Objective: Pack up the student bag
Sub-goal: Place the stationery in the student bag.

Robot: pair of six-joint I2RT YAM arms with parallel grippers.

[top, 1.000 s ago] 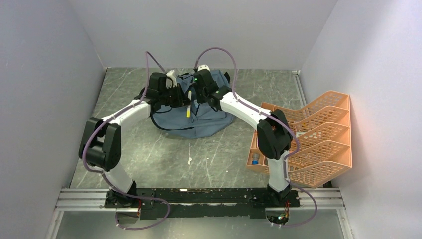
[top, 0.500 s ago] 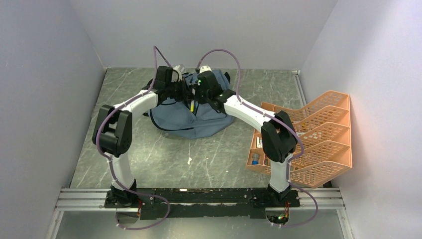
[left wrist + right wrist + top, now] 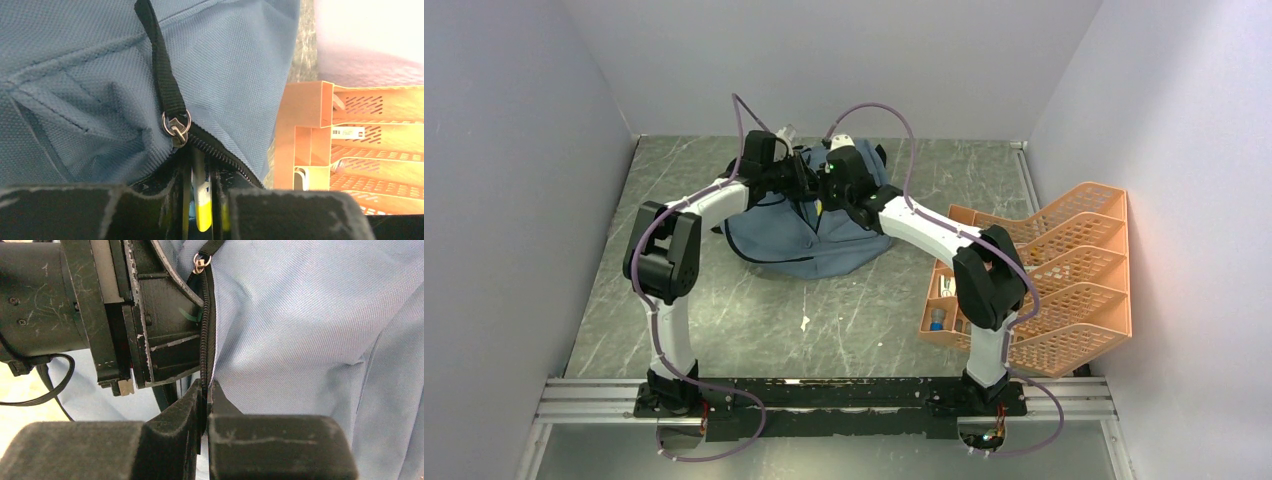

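— Student bag [image 3: 794,245]: where is it, and why are both hands on it?

— It slumps at the far middle of the table [image 3: 724,310], with the orange tray [image 3: 1114,250] off to its right. My right gripper [image 3: 206,390] is pinched tight on the zip edge [image 3: 204,340], I judge to hold the mouth open. My left gripper [image 3: 200,191], narrow, is opening to let go of a yellow pen [image 3: 201,212], already in that gap.

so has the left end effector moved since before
Yes, the left end effector has shifted right across the student bag, toward the orange tray.
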